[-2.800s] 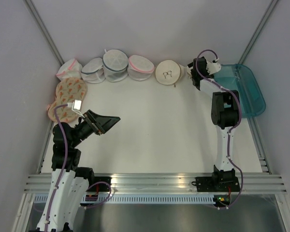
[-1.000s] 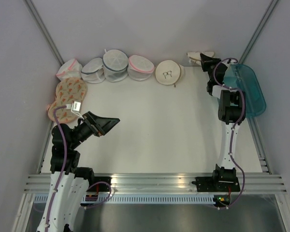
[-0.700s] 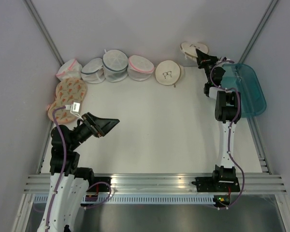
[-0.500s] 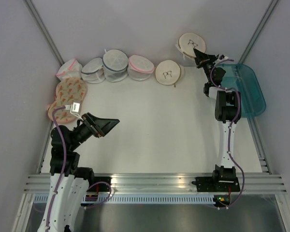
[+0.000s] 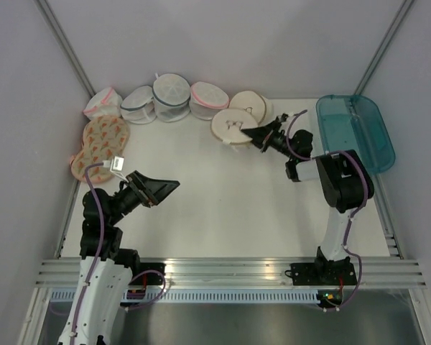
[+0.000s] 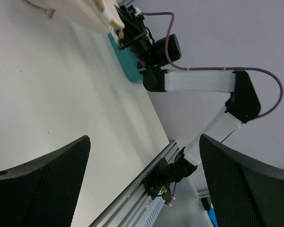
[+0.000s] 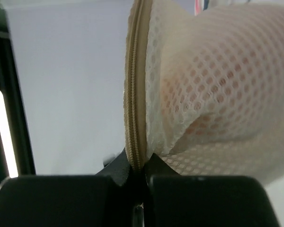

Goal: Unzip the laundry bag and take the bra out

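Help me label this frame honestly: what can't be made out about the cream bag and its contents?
- Pale peach-pink bra: right wrist view, only a pink tint behind the round cream mesh laundry bag; shape hidden.
- Zip slider: right wrist view, tan zip rim vanishes into the shut right gripper.
- Same bag, left wrist view: cut off by the top edge.

White shells (image 5: 335,226) are covering black-jointed arms (image 5: 86,287), purple cables (image 6: 258,71) are looping alongside, and left pincer (image 5: 169,184) and right pincer (image 5: 250,133) are showing black.
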`<state>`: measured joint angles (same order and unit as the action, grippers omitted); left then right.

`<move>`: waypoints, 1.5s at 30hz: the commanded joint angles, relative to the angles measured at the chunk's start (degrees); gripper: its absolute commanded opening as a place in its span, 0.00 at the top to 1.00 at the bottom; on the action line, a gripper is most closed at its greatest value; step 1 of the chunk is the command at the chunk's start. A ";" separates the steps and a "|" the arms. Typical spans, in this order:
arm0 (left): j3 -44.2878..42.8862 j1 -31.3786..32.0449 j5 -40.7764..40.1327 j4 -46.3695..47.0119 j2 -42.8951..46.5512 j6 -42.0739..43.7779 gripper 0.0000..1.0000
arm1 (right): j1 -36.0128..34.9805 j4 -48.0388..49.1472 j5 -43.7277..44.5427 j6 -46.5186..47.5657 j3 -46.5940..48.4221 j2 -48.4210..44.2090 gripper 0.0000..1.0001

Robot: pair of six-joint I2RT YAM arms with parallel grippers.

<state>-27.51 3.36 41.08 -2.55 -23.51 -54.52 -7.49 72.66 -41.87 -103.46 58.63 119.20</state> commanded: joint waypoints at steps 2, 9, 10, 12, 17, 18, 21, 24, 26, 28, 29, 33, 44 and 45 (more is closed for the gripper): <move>4.37 -0.02 1.19 3.85 0.74 -0.23 0.00 | -10.59 11.14 -3.49 18.49 -12.91 -15.02 1.00; 14.40 0.16 2.42 10.88 -1.27 -3.12 0.00 | -22.47 -22.34 8.80 39.09 -24.44 -30.32 0.99; 15.28 0.16 2.69 12.38 -1.89 -3.40 0.00 | -23.27 -23.61 11.34 39.82 -24.96 -30.69 1.00; 16.52 0.16 2.95 12.83 -3.21 -3.83 0.00 | -23.80 -24.76 13.99 39.92 -26.55 -31.13 1.00; 17.49 0.25 2.08 15.19 -5.05 -4.98 0.00 | -27.21 -25.82 31.19 33.95 -30.67 -26.76 1.00; 17.66 0.34 1.73 15.64 -5.49 -5.76 0.00 | -28.19 -25.30 33.23 32.81 -31.29 -25.60 0.99; 18.72 1.47 -0.46 16.69 -7.16 -7.78 0.00 | -32.06 -18.99 36.33 27.28 -32.79 -19.20 0.99; 18.98 4.37 -4.86 14.85 -10.14 -9.37 0.01 | -35.22 -9.84 36.94 20.33 -32.79 -11.90 1.00; 18.46 7.44 -6.62 14.85 -14.43 -10.07 0.00 | -37.51 -4.67 37.73 16.37 -32.00 -8.04 0.99; 16.44 11.65 -7.85 14.76 -17.70 -10.08 0.00 | -39.35 -1.23 38.79 14.09 -31.82 -6.18 1.00; 15.65 12.98 -9.68 13.63 -19.02 -9.64 0.01 | -39.71 -1.03 39.49 13.81 -31.82 -6.08 0.99; 12.05 17.21 -15.32 10.20 -24.29 -8.76 0.01 | -40.41 -0.42 41.34 13.81 -32.96 -7.83 1.00; 10.19 21.16 -24.99 8.08 -31.33 -11.13 0.08 | -40.41 3.97 41.52 10.91 -35.87 -10.48 1.00; 10.02 22.12 -25.69 8.17 -31.86 -11.83 0.08 | -40.50 4.67 41.52 10.04 -36.04 -10.39 1.00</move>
<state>-15.03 24.01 20.36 7.05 -54.17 -62.19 -47.79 71.64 -1.78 -90.94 23.22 110.50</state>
